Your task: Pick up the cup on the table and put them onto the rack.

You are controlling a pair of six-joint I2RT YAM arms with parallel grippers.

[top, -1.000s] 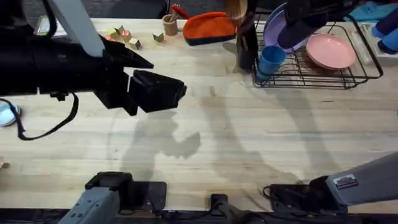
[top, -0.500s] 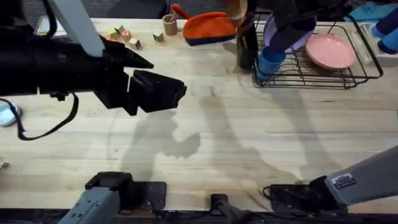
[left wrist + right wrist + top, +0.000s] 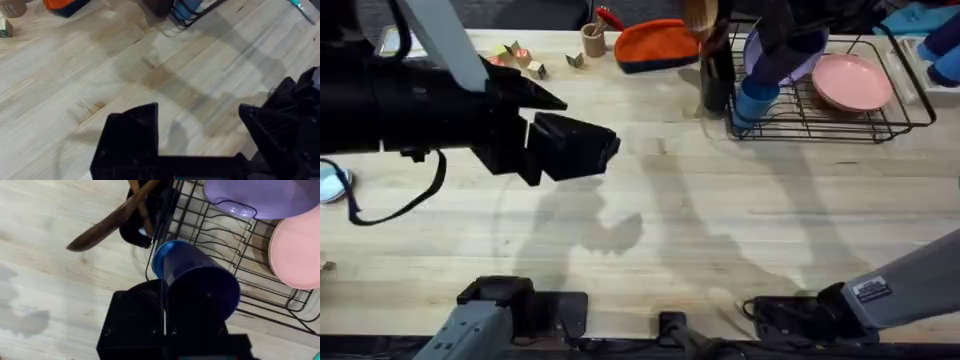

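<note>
The bench (image 3: pixel 720 220) stretches pale and mostly bare across the frame, and the one black wire rack (image 3: pixel 840 100) sits at its upper right, so we're at the placing step. The right end effector (image 3: pixel 165 325) is over the rack's near-left corner, clamped on the purple cup (image 3: pixel 202 300), with the blue cup (image 3: pixel 757 98) right beneath it, already inside the rack. Next move, I'd say: ease the purple one down onto or beside the blue without knocking it, then let go. The left end effector (image 3: pixel 197 125) hangs with its fingers apart over bare wood at the left, holding nothing. Count: one rack, two cups, two plates in it, one pink (image 3: pixel 851 82) and one lavender (image 3: pixel 260 197), and one dark utensil holder (image 3: pixel 717 70) just left of the rack.
</note>
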